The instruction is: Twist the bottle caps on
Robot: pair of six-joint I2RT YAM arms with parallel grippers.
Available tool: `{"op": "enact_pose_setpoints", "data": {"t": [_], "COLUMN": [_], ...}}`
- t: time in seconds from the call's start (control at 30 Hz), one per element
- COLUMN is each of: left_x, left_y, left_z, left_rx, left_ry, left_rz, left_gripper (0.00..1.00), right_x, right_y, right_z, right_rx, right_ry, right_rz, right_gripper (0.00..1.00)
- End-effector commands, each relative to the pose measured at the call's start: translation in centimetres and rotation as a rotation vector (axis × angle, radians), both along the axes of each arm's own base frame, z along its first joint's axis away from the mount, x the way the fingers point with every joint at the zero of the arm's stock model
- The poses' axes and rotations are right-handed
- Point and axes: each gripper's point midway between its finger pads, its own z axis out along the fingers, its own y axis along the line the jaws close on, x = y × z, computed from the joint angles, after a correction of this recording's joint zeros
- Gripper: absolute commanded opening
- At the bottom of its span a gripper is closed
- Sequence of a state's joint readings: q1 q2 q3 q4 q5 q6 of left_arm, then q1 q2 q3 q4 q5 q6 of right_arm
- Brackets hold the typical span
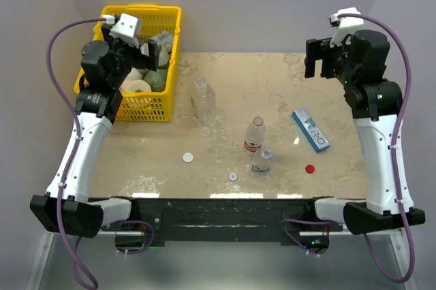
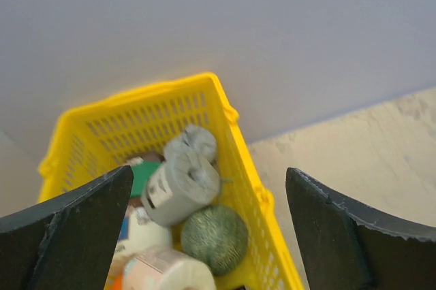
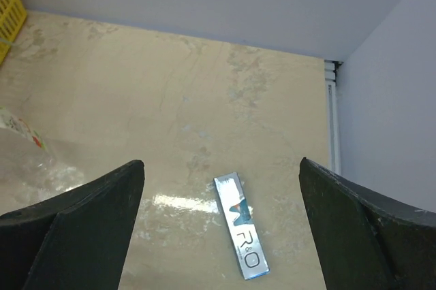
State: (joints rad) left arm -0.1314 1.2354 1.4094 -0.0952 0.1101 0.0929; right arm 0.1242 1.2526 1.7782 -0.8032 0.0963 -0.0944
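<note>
Left tool [image 2: 208, 174], wide open and empty, hangs over the yellow basket [image 1: 139, 11] at the far-left corner; right tool [image 3: 221, 163], equally wide and empty, is near the far-right corner. Red-labelled bottle [image 1: 254, 133], blue-labelled bottle [image 1: 262, 160] and squarish bottle [image 1: 202, 98] stand mid-worktop [image 1: 136, 160]; red cap [image 1: 310, 167], white cap [image 1: 187, 157] and ringed cap [image 1: 233, 176] lie toward the near edge.

Left tool [image 2: 208, 169] wide apart; yellow basket [image 2: 150, 123] holds grey spool [image 2: 180, 186], green ball [image 2: 213, 237].

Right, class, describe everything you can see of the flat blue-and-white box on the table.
The box is a flat, narrow oblong, glossy like printed card, blue and white with large letters along its face. It lies flat and slanted on the right side of the table, farther back than the red cap. Nothing touches it but the tabletop. The right gripper hangs above and apart from it, jaws open.
</note>
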Motion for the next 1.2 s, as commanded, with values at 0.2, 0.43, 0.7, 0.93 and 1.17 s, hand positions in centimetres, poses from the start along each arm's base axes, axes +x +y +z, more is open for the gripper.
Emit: {"op": "enact_pose_setpoints", "data": {"t": [0.2,0.43,0.7,0.93,1.17], "left_x": [-5.9,-7.2,-11.5,-11.4,-10.9], "left_y": [-10.2,-9.4,-9.5,-10.1,-10.4], "left_z": [-5.2,-5.7,-8.6,-10.3,-10.2], "left_rx": [0.025,0.12,0.211,0.21,0.199], "left_ry": [0.22,0.198,0.22,0.239,0.24], "left_rz": [-0.569,-0.487,-0.584,-0.617,-0.625], "left_gripper": [1.0,0.99,0.98,0.97,0.97], "right_x": [-0.3,-2.4,-4.8,-7.1,-6.8], "right_y": [8.8,16.5,18.2,17.0,16.2], "right_z": [2.7,-1.8,-7.1,-12.4,-16.5], "right_rx": [-0.07,-0.17,-0.18,-0.256,-0.314], "right_ry": [-0.074,0.113,0.281,0.429,0.545], "right_rz": [0.58,0.857,0.933,0.957,0.935], "right_gripper": [0.96,0.89,0.85,0.75,0.69]}}
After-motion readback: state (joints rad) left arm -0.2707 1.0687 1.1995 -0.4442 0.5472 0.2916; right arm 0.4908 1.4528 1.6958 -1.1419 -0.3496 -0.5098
